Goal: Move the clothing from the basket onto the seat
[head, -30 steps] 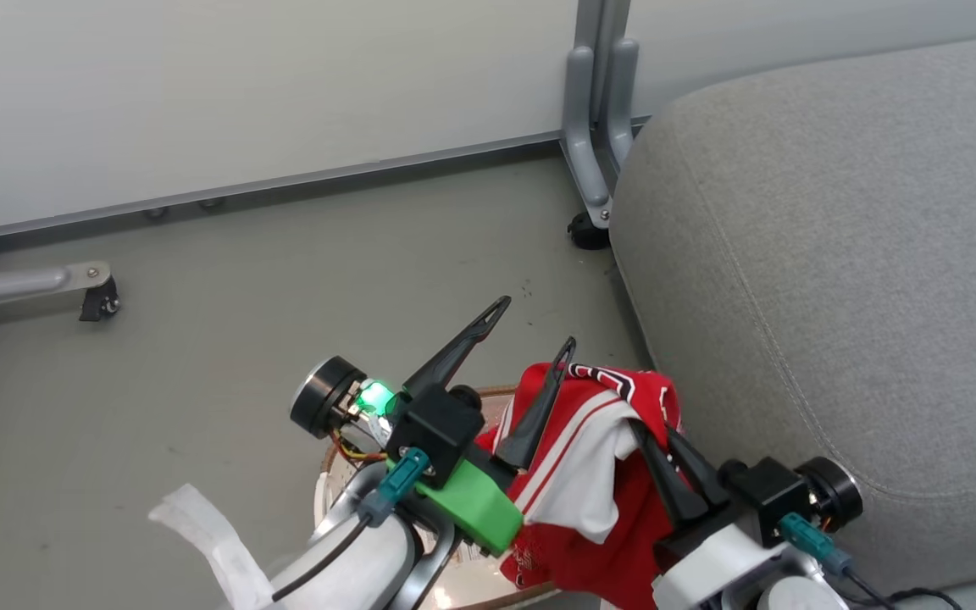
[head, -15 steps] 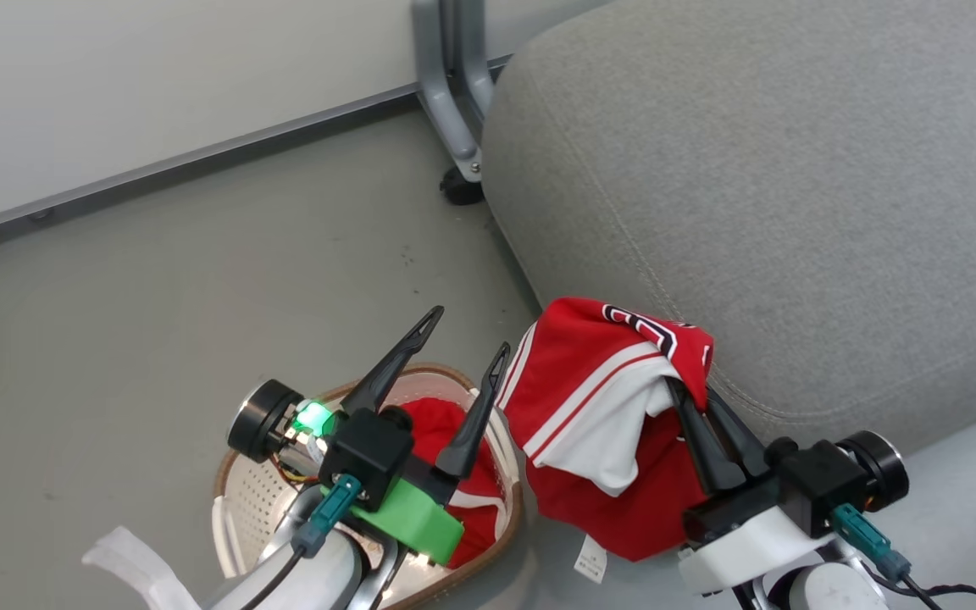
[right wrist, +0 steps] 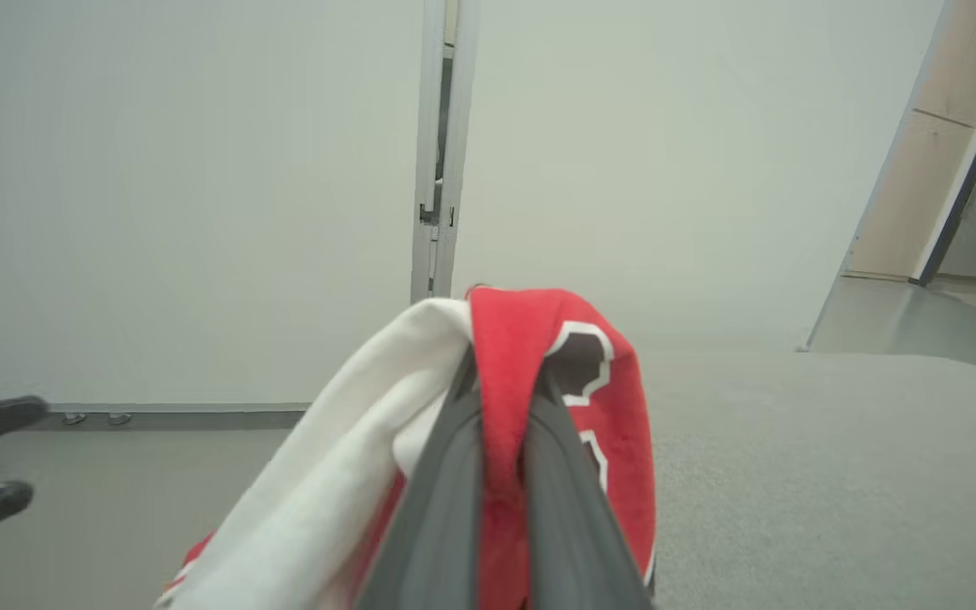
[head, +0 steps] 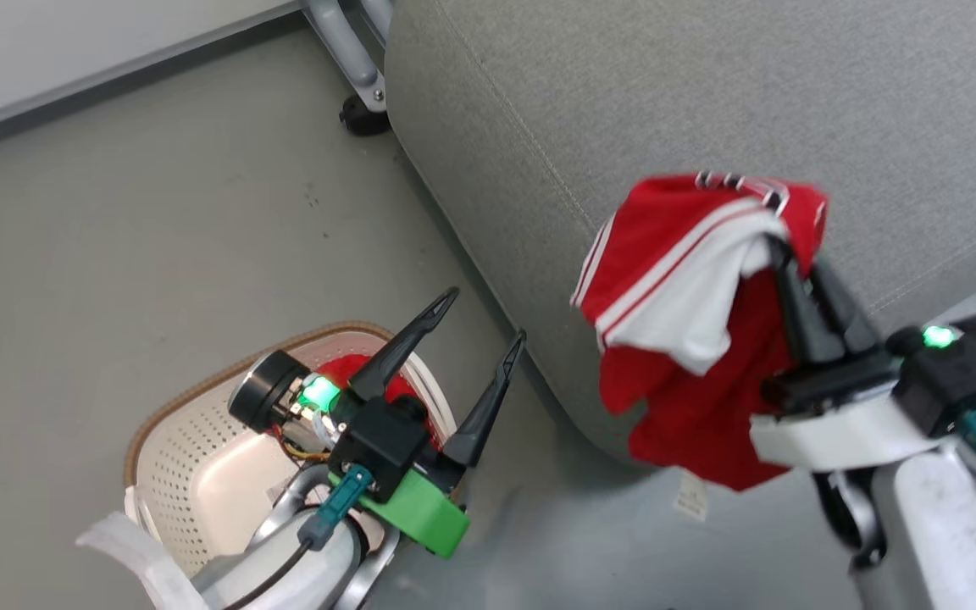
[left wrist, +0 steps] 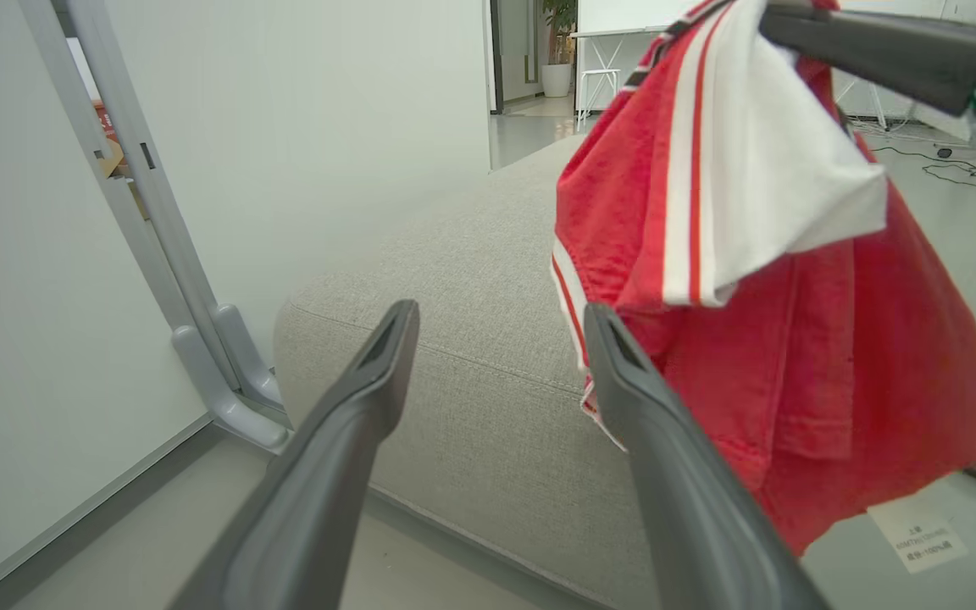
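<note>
Right gripper (head: 780, 254) pinched tight on a bunched fold of the red jersey (head: 683, 288), fingers pressed together through the cloth. The jersey hangs in the air against the front face of the seat (head: 623, 102), upper part well above the cushion top, lower hem and white tag (head: 691, 496) dangling over the floor. Left gripper (head: 488, 315) spread wide, empty, hovering over the basket (head: 191, 474), which sits on the floor just beside the seat. A second red garment (head: 344, 368) lies in the basket, mostly hidden behind the left wrist. Judged as carry phase of the first of two transfers. Risks: the pinch takes only one fold near the top, so a quick swing could slide the cloth out onto the floor. Letting go too near the rounded edge would let the hanging weight drag the jersey off. The low hem may catch on the cushion front unless raised. In the left wrist view the loose cloth hangs near one left finger and could snag.
</note>
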Robot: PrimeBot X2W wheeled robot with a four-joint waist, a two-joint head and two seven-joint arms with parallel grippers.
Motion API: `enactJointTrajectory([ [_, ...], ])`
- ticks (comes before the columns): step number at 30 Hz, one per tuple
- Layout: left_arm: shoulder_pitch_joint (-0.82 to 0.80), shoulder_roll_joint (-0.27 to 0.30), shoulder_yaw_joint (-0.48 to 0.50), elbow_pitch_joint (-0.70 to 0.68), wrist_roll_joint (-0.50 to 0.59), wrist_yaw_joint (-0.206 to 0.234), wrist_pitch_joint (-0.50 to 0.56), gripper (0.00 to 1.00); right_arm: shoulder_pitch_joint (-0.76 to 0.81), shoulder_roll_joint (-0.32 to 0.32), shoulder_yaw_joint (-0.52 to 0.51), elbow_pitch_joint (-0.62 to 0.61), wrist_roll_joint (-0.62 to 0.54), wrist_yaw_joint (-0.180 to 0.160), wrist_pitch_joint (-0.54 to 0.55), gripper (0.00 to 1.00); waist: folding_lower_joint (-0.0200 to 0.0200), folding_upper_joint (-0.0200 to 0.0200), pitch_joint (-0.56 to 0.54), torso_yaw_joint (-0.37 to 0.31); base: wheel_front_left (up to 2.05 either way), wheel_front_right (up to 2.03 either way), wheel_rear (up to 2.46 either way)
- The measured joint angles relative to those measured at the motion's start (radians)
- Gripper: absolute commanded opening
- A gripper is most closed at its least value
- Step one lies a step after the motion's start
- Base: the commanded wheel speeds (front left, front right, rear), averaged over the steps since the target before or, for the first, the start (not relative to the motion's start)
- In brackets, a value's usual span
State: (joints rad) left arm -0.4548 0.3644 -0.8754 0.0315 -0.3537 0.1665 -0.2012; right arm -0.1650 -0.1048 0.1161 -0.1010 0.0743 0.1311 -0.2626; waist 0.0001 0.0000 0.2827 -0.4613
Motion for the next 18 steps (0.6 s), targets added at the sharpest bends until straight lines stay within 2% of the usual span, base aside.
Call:
enactJointTrajectory([
  [6, -0.081, 0.025, -0.007, -0.063, 0.041, -0.018, 0.063, 1.00, -0.292, -0.145, -0.118, -0.017, 0.027, 0.000, 0.000, 0.00, 0.0000, 0.0000, 0.107, 0.016, 0.00, 0.00, 0.00],
  [13, -0.169, 0.060, -0.002, -0.126, 0.081, -0.028, 0.122, 1.00, -0.578, -0.332, -0.274, 0.116, 0.042, 0.000, 0.000, 0.00, 0.0001, 0.0000, 0.262, 0.064, 0.00, 0.00, 0.00],
  [15, -0.187, 0.064, -0.001, -0.132, 0.094, -0.034, 0.129, 1.00, -0.612, -0.357, -0.303, 0.169, 0.035, 0.000, 0.000, 0.00, 0.0002, 0.0000, 0.303, 0.081, 0.00, 0.00, 0.00],
  [18, -0.204, 0.066, -0.002, -0.137, 0.102, -0.035, 0.131, 1.00, -0.624, -0.358, -0.326, 0.266, 0.023, 0.000, 0.000, 0.00, 0.0002, 0.0000, 0.361, 0.109, 0.00, 0.00, 0.00],
])
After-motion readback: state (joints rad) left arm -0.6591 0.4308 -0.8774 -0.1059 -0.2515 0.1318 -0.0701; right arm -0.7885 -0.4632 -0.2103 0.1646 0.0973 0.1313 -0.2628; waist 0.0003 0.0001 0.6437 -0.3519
